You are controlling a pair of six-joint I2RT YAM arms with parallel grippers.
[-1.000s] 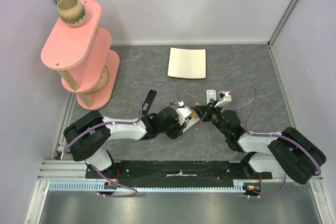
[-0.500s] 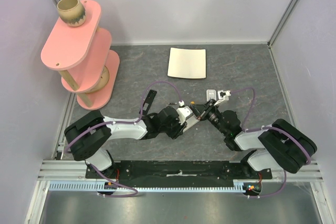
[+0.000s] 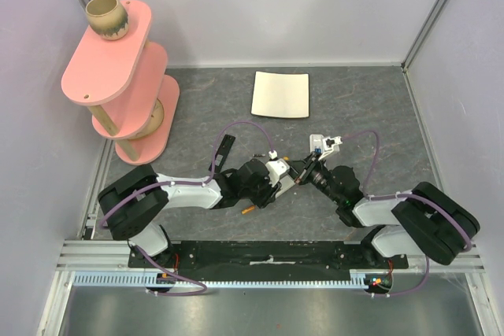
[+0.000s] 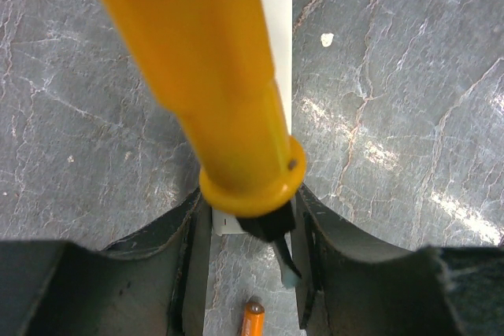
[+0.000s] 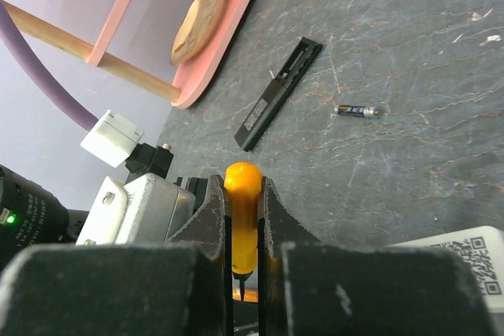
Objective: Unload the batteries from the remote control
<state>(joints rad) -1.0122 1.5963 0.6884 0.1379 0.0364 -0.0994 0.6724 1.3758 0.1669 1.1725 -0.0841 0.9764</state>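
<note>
Centrally, left pincer [image 4: 250, 261] clasping remote control [image 4: 281, 29], right pincer [image 5: 244, 222] closed on orange tool [image 5: 242, 185], walls [image 3: 276, 5] well off

Lighting bright, even, from overhead; shadows soft. Glare patches mark the table [image 4: 370, 151]. The orange tool handle [image 4: 213, 76] sits blurred against the left wrist lens.

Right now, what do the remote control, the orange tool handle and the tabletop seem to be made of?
The remote control: probably plastic, flat matte white. The orange tool handle: likely moulded plastic, even colour, soft gloss. The tabletop: dark grey with pale veins, slate or a stone-print mat; I cannot tell which.
</note>
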